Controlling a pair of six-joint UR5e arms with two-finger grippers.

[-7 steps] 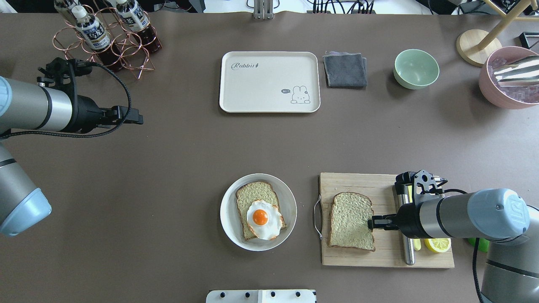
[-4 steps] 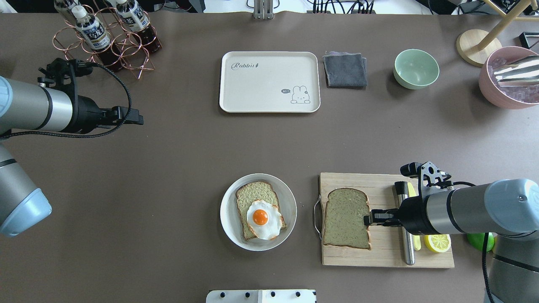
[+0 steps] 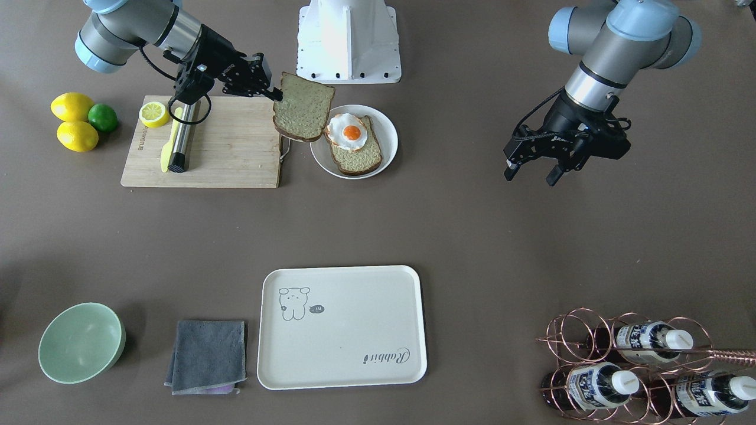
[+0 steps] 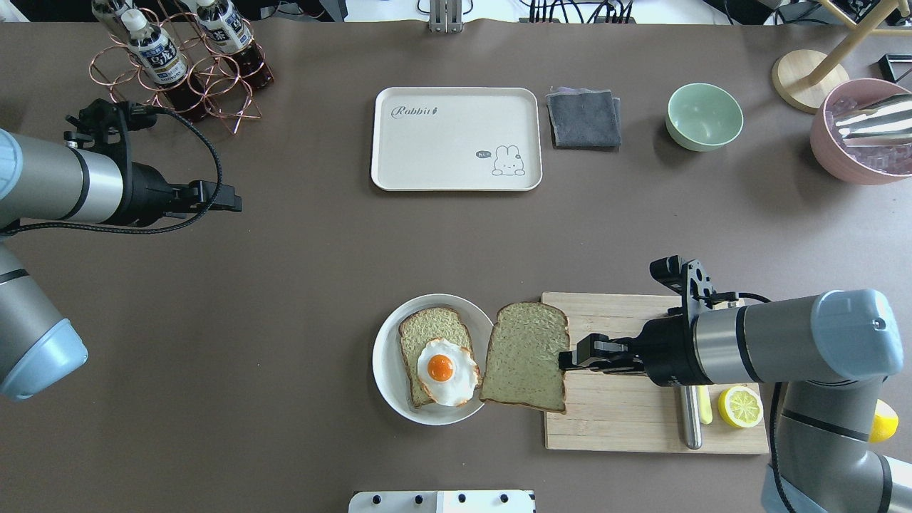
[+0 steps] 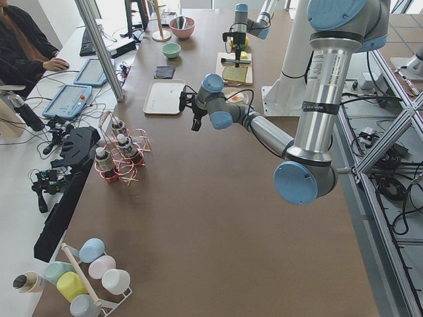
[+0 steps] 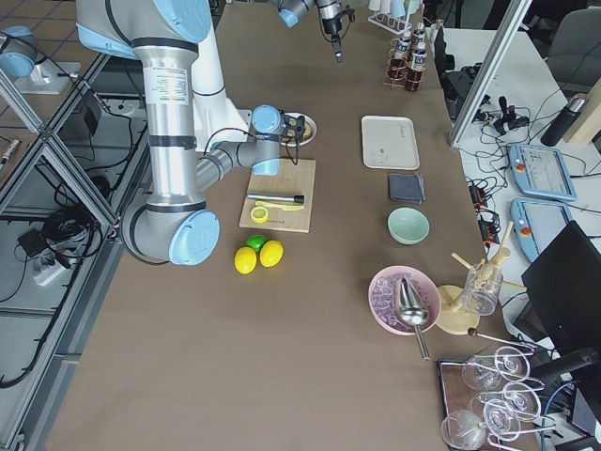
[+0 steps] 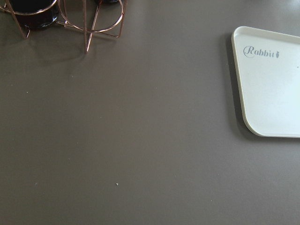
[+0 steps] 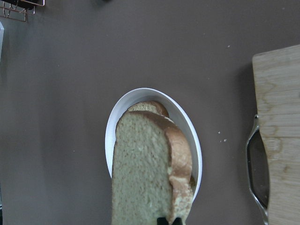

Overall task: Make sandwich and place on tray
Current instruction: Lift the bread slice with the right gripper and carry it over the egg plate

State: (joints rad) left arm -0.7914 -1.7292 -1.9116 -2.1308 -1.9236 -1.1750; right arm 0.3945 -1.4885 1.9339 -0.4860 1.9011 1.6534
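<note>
Moved toward plate point(image 4: 385, 365): bread slice point(image 4: 526, 356) (right gripper point(image 4: 568, 358) pinching).

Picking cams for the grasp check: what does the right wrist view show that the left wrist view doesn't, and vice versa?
Right wrist only: the held bread slice in front of the white plate, a second slice peeking out behind it, and a corner of the cutting board. Left wrist only: the tray corner with its Rabbit script. Both: the brown table and a bit of the copper wire rack.
</note>
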